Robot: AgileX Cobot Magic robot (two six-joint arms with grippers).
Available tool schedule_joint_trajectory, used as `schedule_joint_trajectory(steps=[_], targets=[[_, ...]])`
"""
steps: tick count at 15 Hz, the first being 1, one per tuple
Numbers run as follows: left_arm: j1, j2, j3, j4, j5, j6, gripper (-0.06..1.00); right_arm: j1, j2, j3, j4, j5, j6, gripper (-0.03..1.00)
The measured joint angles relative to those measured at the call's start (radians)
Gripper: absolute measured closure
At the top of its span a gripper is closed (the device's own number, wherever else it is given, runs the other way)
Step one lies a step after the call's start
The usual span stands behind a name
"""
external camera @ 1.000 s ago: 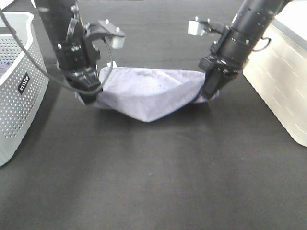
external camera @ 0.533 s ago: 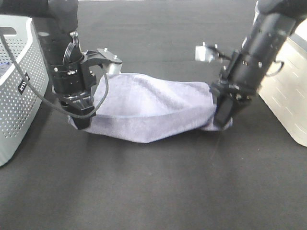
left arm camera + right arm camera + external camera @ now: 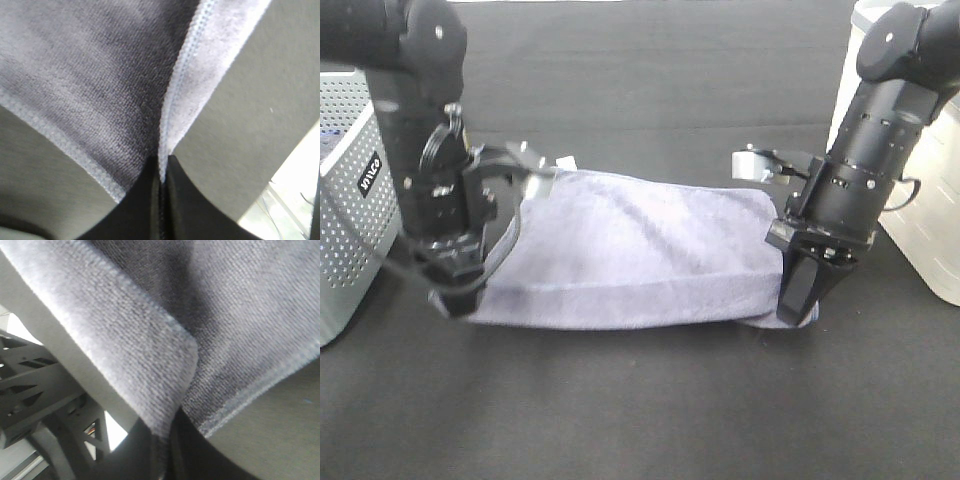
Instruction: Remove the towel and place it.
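Square grey-lavender microfibre towel [image 3: 630, 250]: sag pulled out, lowered tableward, ends clenched by left gripper [image 3: 453, 298] and right gripper [image 3: 798, 306]; placement likely imminent.

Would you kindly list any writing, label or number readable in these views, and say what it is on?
Dark label with white letters on the white perforated basket: too blurred and tilted to read.
On the towel: no writing shows in any view.
Nothing else carries readable text.
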Motion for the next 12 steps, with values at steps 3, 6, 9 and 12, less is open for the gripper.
schedule_joint_trajectory(steps=[3, 6, 9, 12], targets=[[0.0, 0.0, 0.036, 0.0, 0.0, 0.05, 0.94, 0.0, 0.0, 0.038, 0.036, -0.001, -0.001, 0.94], [0.0, 0.0, 0.036, 0.002, 0.0, 0.071, 0.94, 0.0, 0.0, 0.121, 0.073, -0.002, -0.022, 0.76], [0.0, 0.0, 0.036, 0.022, 0.0, 0.071, 0.94, 0.0, 0.0, 0.122, 0.104, -0.002, -0.035, 0.52], [0.0, 0.0, 0.036, 0.024, 0.0, 0.071, 0.94, 0.0, 0.0, 0.122, 0.109, -0.002, -0.023, 0.35]])
